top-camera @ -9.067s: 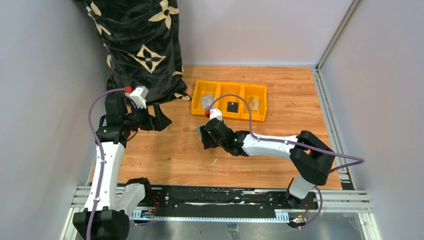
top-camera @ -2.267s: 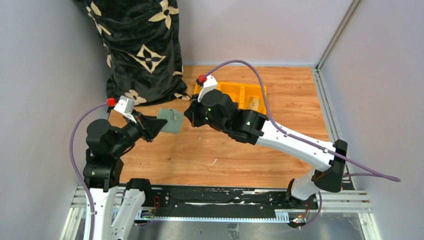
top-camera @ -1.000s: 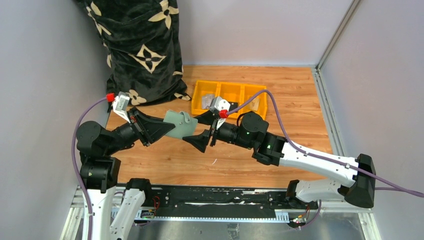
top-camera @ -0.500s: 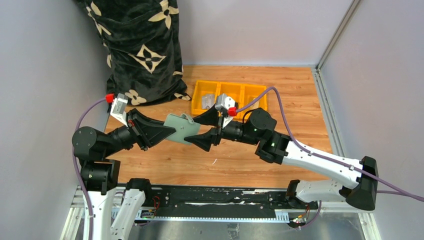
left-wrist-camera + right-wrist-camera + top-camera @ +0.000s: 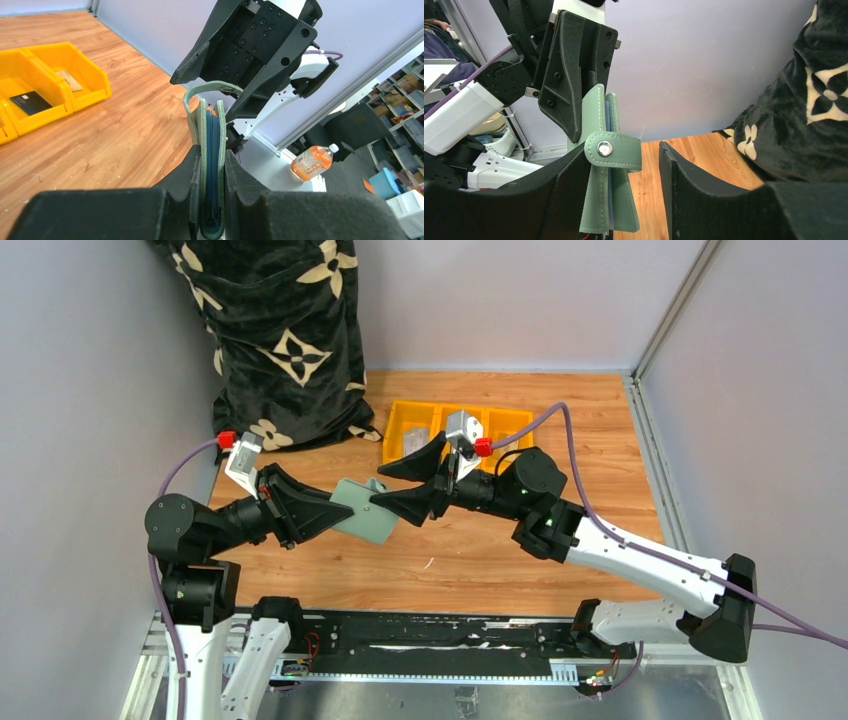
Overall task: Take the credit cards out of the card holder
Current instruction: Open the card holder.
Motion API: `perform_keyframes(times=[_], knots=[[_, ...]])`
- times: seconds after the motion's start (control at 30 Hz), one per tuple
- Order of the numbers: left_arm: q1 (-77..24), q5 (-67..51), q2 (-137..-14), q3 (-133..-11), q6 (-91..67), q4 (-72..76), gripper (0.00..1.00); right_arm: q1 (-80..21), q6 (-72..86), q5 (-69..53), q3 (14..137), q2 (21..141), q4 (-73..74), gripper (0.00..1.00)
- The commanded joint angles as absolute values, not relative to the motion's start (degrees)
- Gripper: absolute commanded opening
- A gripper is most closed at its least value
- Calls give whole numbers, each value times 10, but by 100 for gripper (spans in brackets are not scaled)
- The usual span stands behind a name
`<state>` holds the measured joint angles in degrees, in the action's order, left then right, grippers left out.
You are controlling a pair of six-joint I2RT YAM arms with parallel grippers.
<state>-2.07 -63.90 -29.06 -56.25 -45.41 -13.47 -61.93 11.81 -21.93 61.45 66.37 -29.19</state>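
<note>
1. Standing at the back left of the wooden table (image 5: 600, 420), a black bag (image 5: 285, 330) with pale flower shapes leans against the wall.
2. Reaching in from the left, the left gripper (image 5: 338, 512) is raised above the table. Its two black fingers (image 5: 247, 185) are pressed against the flat faces of the card holder (image 5: 367, 514), pinching it near one end.
3. Hanging in the air between the two arms, the sage-green card holder is folded shut. Its long axis runs out from the left gripper toward the right arm. The free end, wrapped by a strap with a silver snap stud (image 5: 604, 148), points at the right gripper. Seen edge-on from the left wrist, dark blue layers sit between the green covers (image 5: 210, 131); no single card can be told apart.
4. Facing it from the right, the right gripper (image 5: 378, 488) has its fingers spread wide, one on each side of the strapped end (image 5: 616, 150).
5. Sitting behind the right arm, a yellow three-part bin (image 5: 526, 445) holds small flat items.
</note>
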Motion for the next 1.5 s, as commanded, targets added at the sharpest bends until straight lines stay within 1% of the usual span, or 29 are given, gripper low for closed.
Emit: perform_keyframes(times=[0.0, 0.1, 0.13, 0.23, 0.3, 0.33, 0.4, 0.47, 0.53, 0.57, 0.6, 0.67, 0.73, 0.77, 0.8, 0.83, 0.87, 0.93, 1.07, 1.23, 1.33, 1.47], knots=[[-23, -650, -284, -580, -452, -145, 0, -614, 139, -240, 633, 674, -313, 54], [-23, -651, -284, -582, -445, -150, 0, -613, 153, -243, 648, 682, -302, 45], [-23, -651, -284, -583, -445, -151, 0, -613, 156, -239, 651, 683, -299, 44], [-23, -652, -283, -584, -435, -158, 0, -611, 171, -213, 653, 682, -294, 36], [-24, -651, -282, -583, -421, -170, 0, -607, 186, -195, 651, 677, -294, 27], [-24, -651, -281, -583, -412, -178, 0, -605, 195, -188, 651, 675, -293, 21], [-23, -651, -281, -584, -399, -190, 0, -600, 211, -182, 653, 671, -289, 12], [-23, -651, -280, -584, -394, -195, 0, -598, 218, -178, 657, 668, -278, 7], [-23, -650, -278, -584, -388, -198, 0, -596, 222, -178, 660, 666, -270, 4], [-23, -650, -277, -585, -383, -201, 4, -596, 224, -179, 660, 664, -268, 3], [-23, -649, -276, -584, -375, -208, 16, -596, 225, -182, 661, 663, -266, 2], [-23, -649, -273, -583, -366, -215, 32, -596, 227, -188, 667, 662, -258, 0], [-23, -649, -268, -576, -360, -218, 53, -596, 228, -200, 676, 662, -247, 0], [-23, -649, -266, -575, -357, -221, 65, -596, 228, -209, 680, 663, -243, 0], [-23, -649, -263, -572, -354, -223, 74, -596, 227, -221, 686, 663, -236, 0], [-23, -649, -262, -571, -352, -227, 79, -596, 225, -228, 689, 663, -231, 0], [-23, -648, -261, -570, -349, -229, 82, -596, 225, -233, 691, 662, -228, 0], [-23, -647, -258, -566, -343, -232, 84, -596, 222, -244, 696, 661, -218, 0], [-23, -627, -255, -563, -298, -262, 83, -596, 216, -272, 709, 663, -199, 0], [-23, -550, -234, -556, -191, -300, 80, -596, 217, -311, 722, 669, -187, 0], [-23, -522, -223, -552, -138, -309, 80, -596, 218, -330, 729, 673, -180, 0], [-23, -505, -215, -551, -105, -317, 82, -596, 226, -354, 732, 677, -186, 0]])
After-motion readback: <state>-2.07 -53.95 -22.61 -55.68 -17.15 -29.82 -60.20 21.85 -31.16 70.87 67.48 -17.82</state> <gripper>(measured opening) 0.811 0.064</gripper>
